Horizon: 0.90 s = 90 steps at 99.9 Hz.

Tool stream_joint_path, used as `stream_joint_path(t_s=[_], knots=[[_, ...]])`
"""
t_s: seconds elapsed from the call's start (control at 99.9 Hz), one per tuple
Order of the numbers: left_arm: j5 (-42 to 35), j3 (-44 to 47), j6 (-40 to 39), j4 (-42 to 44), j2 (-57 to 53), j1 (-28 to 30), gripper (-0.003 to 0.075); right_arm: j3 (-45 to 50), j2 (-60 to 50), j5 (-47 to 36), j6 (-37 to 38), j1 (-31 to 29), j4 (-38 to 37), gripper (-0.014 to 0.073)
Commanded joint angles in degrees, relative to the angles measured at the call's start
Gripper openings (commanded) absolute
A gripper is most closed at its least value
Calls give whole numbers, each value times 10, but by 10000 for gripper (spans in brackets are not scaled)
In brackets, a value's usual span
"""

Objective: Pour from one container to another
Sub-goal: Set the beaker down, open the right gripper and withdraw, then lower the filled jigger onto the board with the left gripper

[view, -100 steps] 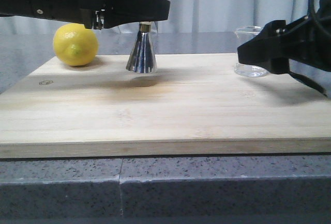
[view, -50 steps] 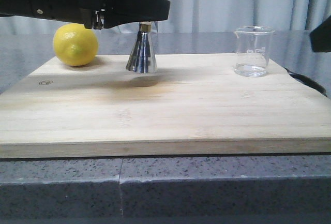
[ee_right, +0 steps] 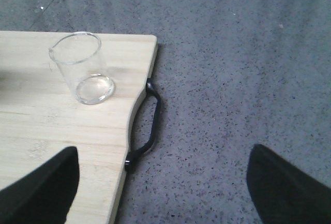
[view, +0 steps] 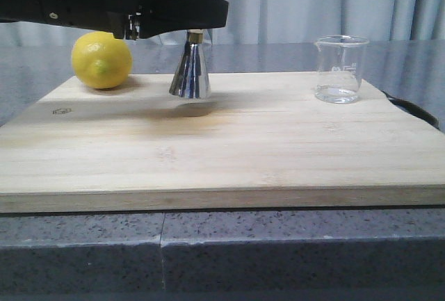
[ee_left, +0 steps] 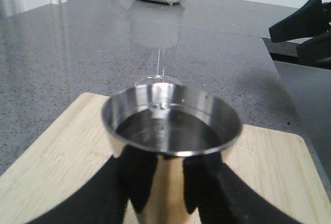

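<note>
**Jigger held aloft, beaker set down alone**

Left gripper (ee_left: 158,188) clamped on the steel jigger (view: 190,71), black fingers (ee_left: 137,180) pressing its waist; base raised just clear of the wooden board (view: 222,148), a shadow beneath. Dark liquid visible inside the upper cup. Lemon (view: 101,59) resting at the board's far left, near the jigger. Glass beaker (view: 339,68) upright near the board's far right corner, well apart from the jigger, apparently empty, untouched. Right gripper (ee_right: 160,188) spread wide, off the board's right edge over the grey bench (ee_right: 232,79), beside the black handle (ee_right: 147,131), grasping nothing.
</note>
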Motion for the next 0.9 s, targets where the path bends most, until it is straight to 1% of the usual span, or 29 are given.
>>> stream_joint_path(t_s=[0.0, 0.891], knots=[[57, -17, -4, -49, -22, -5, 185, -15, -4, -30, -1, 1, -8, 575], [58, -17, -4, -49, -21, -5, 185, -15, -4, -30, -1, 1, -25, 575]])
